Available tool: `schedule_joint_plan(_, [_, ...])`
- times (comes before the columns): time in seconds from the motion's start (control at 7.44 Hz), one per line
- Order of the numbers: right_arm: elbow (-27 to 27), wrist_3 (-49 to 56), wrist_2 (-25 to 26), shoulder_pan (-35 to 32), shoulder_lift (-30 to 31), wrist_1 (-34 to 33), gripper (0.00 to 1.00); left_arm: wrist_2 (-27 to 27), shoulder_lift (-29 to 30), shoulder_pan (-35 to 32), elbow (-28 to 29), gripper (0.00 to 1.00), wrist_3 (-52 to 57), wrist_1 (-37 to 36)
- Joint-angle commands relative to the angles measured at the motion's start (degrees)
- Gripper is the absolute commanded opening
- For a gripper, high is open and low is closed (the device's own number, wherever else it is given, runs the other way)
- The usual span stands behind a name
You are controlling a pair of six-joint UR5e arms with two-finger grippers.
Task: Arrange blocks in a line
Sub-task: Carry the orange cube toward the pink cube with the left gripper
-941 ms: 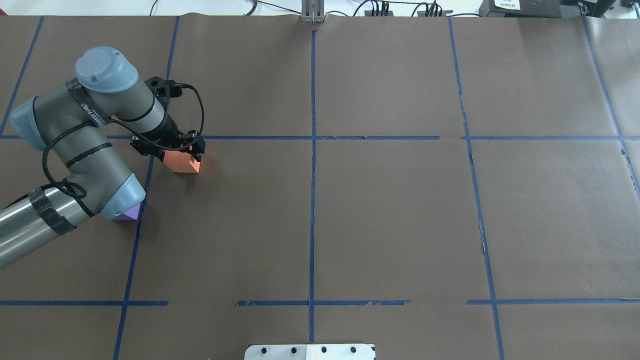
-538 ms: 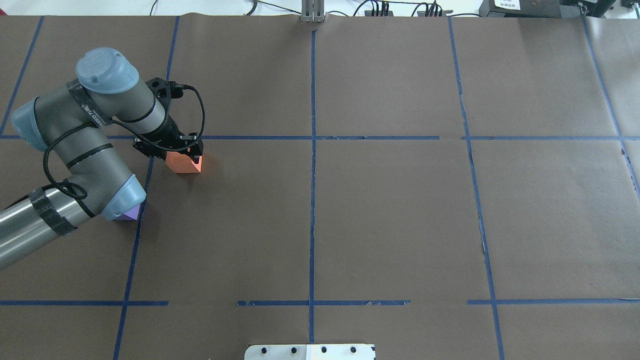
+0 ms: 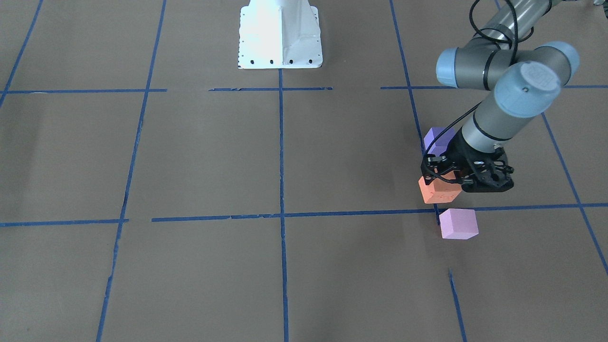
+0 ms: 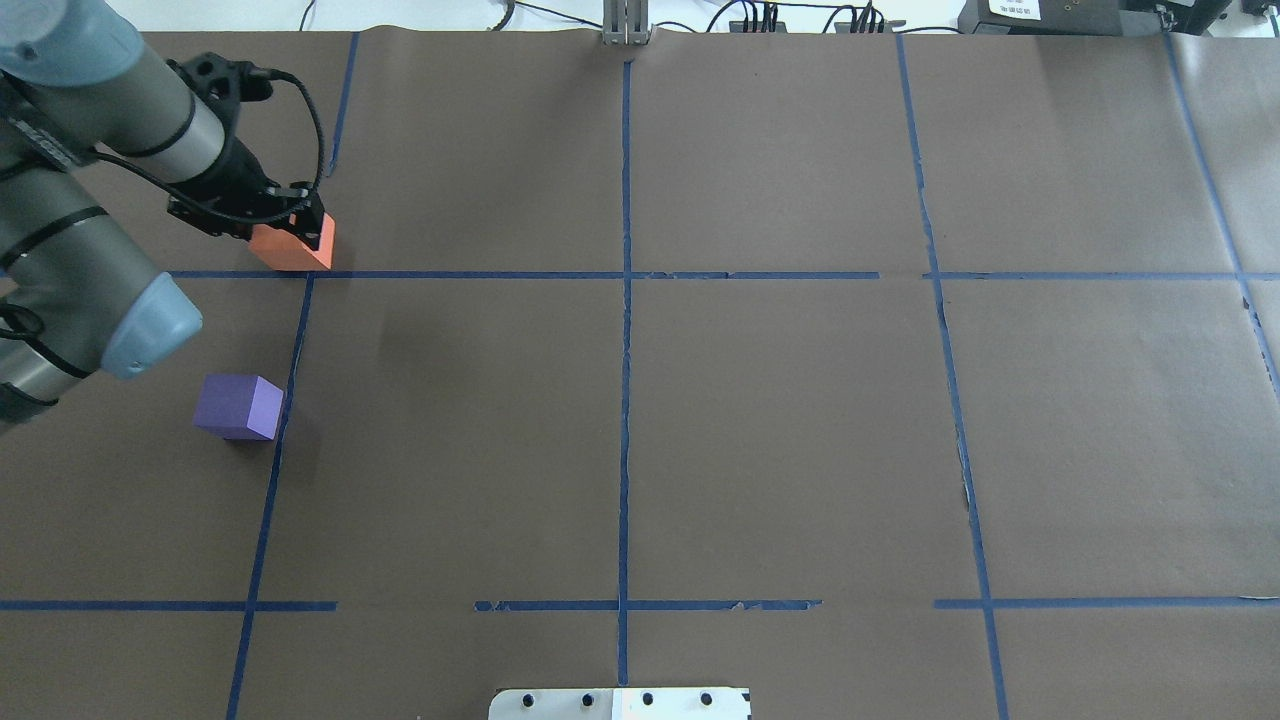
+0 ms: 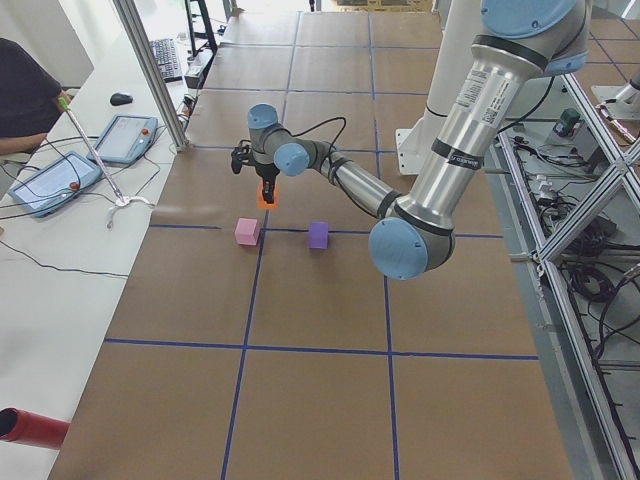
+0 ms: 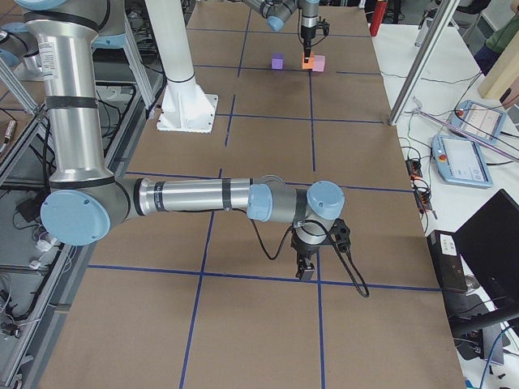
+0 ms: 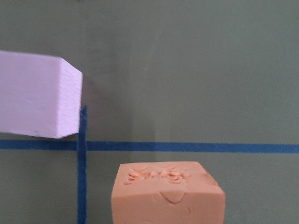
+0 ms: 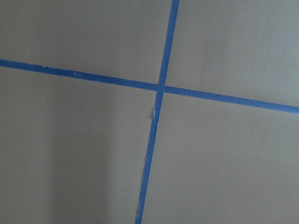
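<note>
Left tool (image 4: 295,236) clenched on orange block (image 4: 283,254) | step: placing it between purple block (image 4: 238,405) and pink block (image 3: 458,223) | next: lower to tabletop (image 4: 760,420) in line, then release | right tool (image 6: 306,268): empty, grip open or closed cannot tell

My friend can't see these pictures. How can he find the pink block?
Follow the robot's left arm to the left gripper, which grips the orange block. Just beyond, farther from the robot, the pink block sits by a blue tape crossing. It is the palest cube; the violet block is darker and nearer the robot.
</note>
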State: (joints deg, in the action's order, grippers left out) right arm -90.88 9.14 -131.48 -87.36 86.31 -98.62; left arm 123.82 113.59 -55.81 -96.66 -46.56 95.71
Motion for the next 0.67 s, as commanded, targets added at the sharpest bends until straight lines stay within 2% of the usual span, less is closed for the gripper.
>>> schedule_joint_plan(0.0, [0.0, 0.0, 0.0, 0.0, 0.0, 0.0, 1.0, 0.5, -6.8, -3.5, -4.5, 0.26, 7.0, -3.3])
schedule_joint_plan(0.4, [0.0, 0.0, 0.0, 0.0, 0.0, 0.0, 1.0, 0.8, -7.4, -2.6, -0.9, 0.26, 6.7, 0.9])
schedule_joint_plan(0.54, [0.0, 0.0, 0.0, -0.1, 0.0, 0.0, 1.0, 2.7, -7.3, -1.6, 0.8, 0.26, 6.5, 3.3])
